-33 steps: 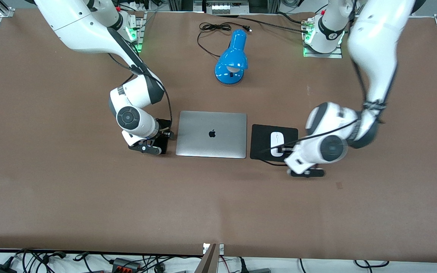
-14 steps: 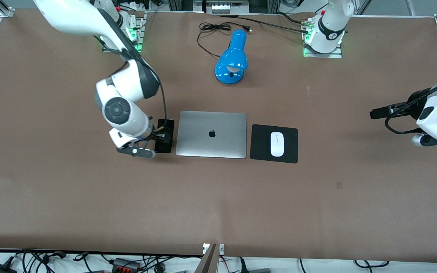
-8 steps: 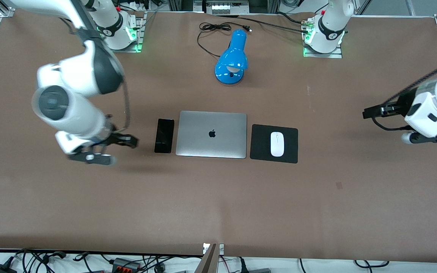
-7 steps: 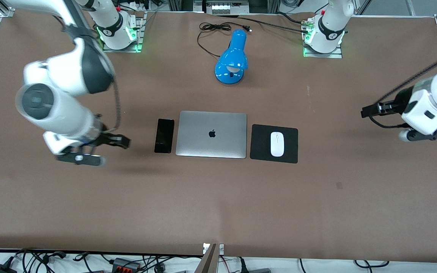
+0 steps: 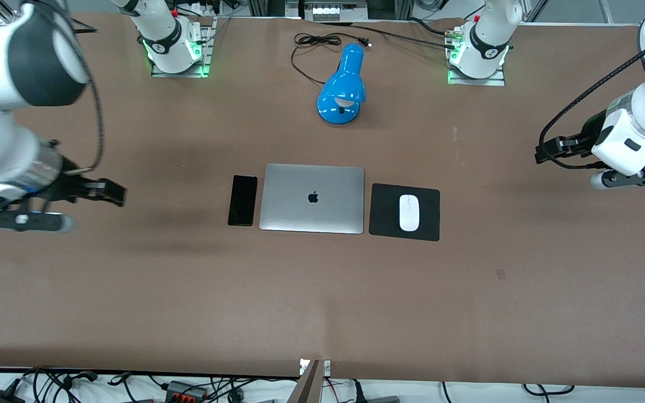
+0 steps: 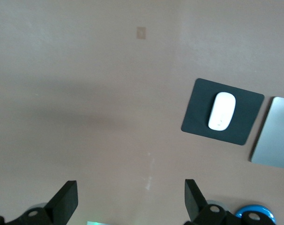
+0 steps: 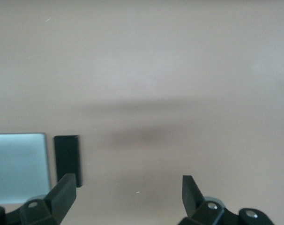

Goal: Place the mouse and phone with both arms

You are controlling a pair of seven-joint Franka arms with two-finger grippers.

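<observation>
The white mouse (image 5: 409, 212) lies on a flat black pad (image 5: 384, 214) beside the closed silver laptop (image 5: 312, 198), toward the left arm's end. The black phone (image 5: 242, 200) lies flat against the laptop's other side. My right gripper (image 5: 114, 195) is open and empty, up over bare table near the right arm's end. My left gripper (image 5: 543, 151) is open and empty, up over bare table near the left arm's end. The left wrist view shows the mouse (image 6: 221, 110) on the pad (image 6: 196, 118) past my open left gripper (image 6: 130, 201). The right wrist view shows the phone (image 7: 67, 157) past my open right gripper (image 7: 128, 194).
A blue desk lamp (image 5: 344, 84) with a loose black cord (image 5: 311, 42) lies farther from the front camera than the laptop, between the two arm bases. The brown table (image 5: 322, 302) spreads wide around the laptop.
My right gripper has let go of the phone beside the laptop, risen and swung out toward its own end. My left gripper, away from the mouse, has risen and swung out toward its own end.
</observation>
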